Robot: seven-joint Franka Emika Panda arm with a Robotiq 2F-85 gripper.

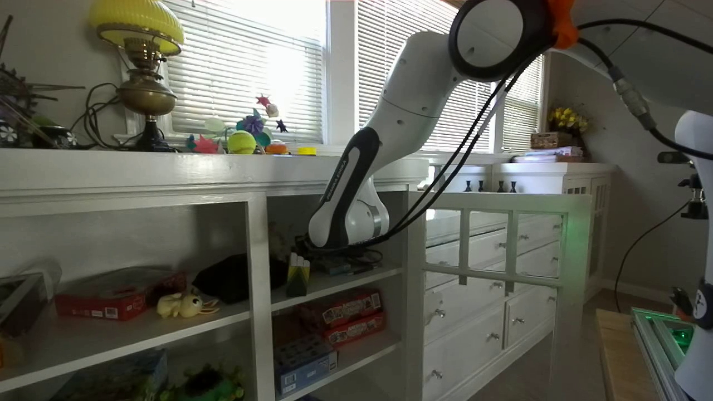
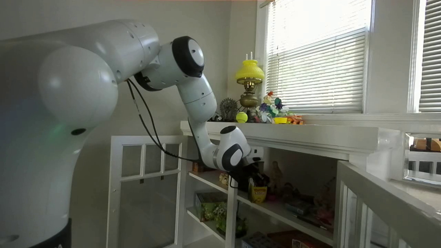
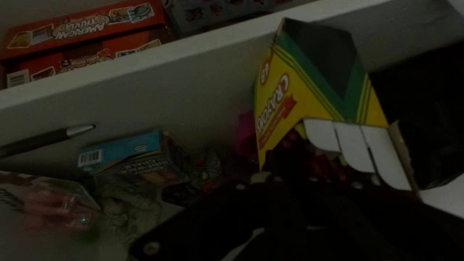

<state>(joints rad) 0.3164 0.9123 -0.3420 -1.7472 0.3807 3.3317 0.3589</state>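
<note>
While gripper (image 3: 286, 163) is closed at top of crayon box (image 3: 322, 105), room is bounded by near shelf edge (image 2: 286, 220) and divider (image 2: 232, 210) at left.

Wrist view: gripper (image 3: 299, 165), tips too dark for me to tell | crayons (image 3: 326, 165) mostly hidden inside box (image 3: 306, 87) | pen (image 3: 47, 140) cropped at left edge

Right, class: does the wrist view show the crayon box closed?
No, the box is open, its white inner card showing.
</note>
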